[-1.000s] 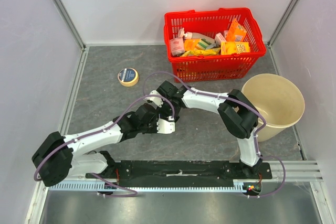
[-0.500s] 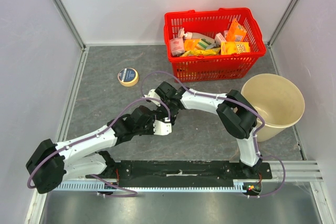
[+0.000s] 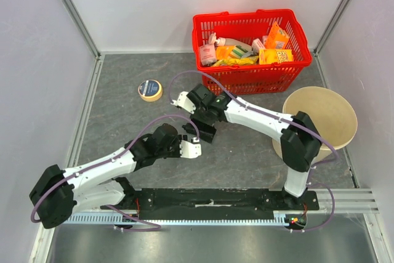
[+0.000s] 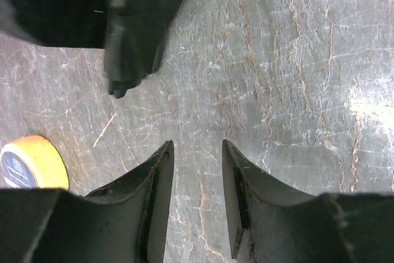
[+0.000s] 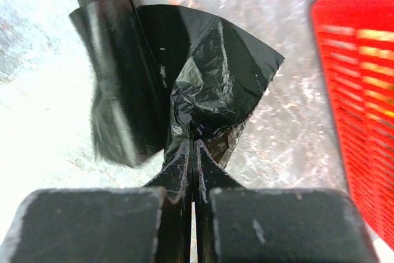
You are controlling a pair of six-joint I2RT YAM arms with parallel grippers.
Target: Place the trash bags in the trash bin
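Trash bag (image 5: 203, 78) pulled away, right fingers (image 5: 180, 167) pinching it, left fingers (image 4: 154, 189) half-open

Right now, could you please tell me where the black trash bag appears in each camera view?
Top external: the black trash bag is at the centre, on the near side of the red basket.
Left wrist: upper left, blurred, beyond the open left hand.
Right wrist: centre, pinched in the shut right hand.
Shared landmark: the grey marbled table shows in all three; the basket also fills the right wrist view's right edge.
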